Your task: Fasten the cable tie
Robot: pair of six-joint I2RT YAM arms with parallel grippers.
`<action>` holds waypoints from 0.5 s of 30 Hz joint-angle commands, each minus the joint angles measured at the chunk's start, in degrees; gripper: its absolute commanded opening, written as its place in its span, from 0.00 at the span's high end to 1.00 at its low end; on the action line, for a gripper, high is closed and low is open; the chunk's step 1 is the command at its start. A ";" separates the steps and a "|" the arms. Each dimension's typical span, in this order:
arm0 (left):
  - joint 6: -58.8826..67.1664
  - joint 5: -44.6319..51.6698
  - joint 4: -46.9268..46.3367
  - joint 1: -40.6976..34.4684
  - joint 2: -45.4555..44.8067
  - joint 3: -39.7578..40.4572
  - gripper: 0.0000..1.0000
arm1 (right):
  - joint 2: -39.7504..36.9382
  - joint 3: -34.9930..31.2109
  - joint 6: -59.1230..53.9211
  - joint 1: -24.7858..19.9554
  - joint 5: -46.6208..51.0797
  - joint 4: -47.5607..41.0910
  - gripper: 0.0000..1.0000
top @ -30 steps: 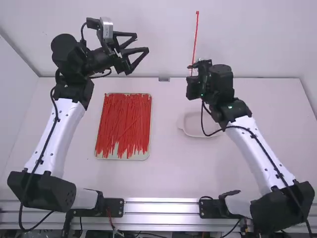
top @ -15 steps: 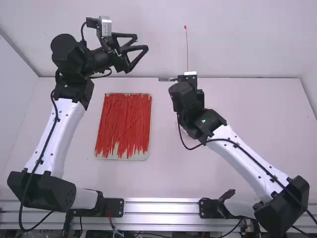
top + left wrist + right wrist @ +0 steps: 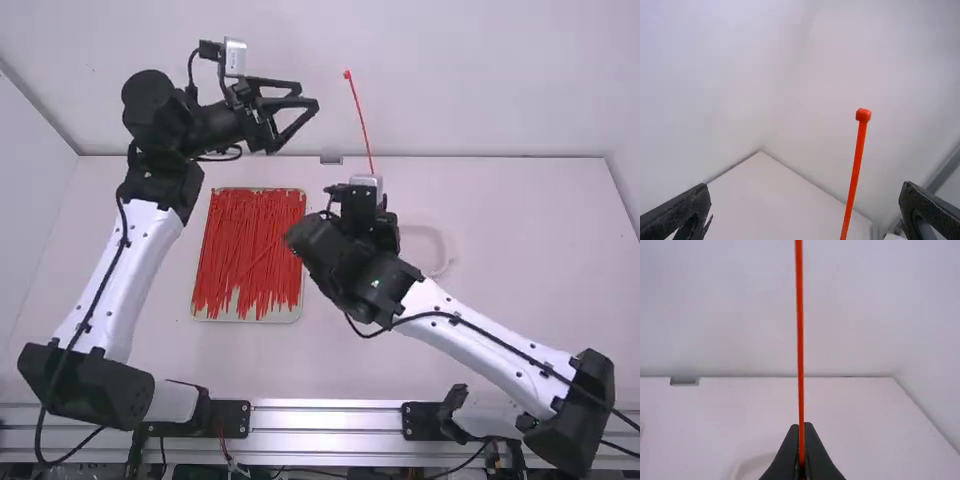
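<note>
right claw [image 3: 800, 432] pinching cable tie [image 3: 798, 340] | left claw [image 3: 306, 97] spread | tie head [image 3: 863, 115] apparently ahead of it

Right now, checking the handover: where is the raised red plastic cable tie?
High view: the red plastic cable tie stands clamped in the right gripper, right of the left gripper.

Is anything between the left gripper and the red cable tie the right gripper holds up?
Nothing. In the high view the gap from the left gripper to the cable tie shows bare white wall behind; the left wrist view agrees.
</note>
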 commanded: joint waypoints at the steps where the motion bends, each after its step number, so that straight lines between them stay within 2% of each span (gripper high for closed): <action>1: 0.22 1.07 0.35 -1.01 -0.63 1.27 0.01 | 0.00 2.23 1.33 0.94 4.66 0.13 1.00; 5: 0.22 0.98 0.44 -1.25 -0.63 1.27 0.01 | 0.00 2.25 3.13 0.94 6.23 0.44 1.00; 15: 0.48 0.50 1.31 -0.85 -0.96 1.27 0.01 | 0.00 2.23 -3.65 -2.32 5.88 7.58 1.00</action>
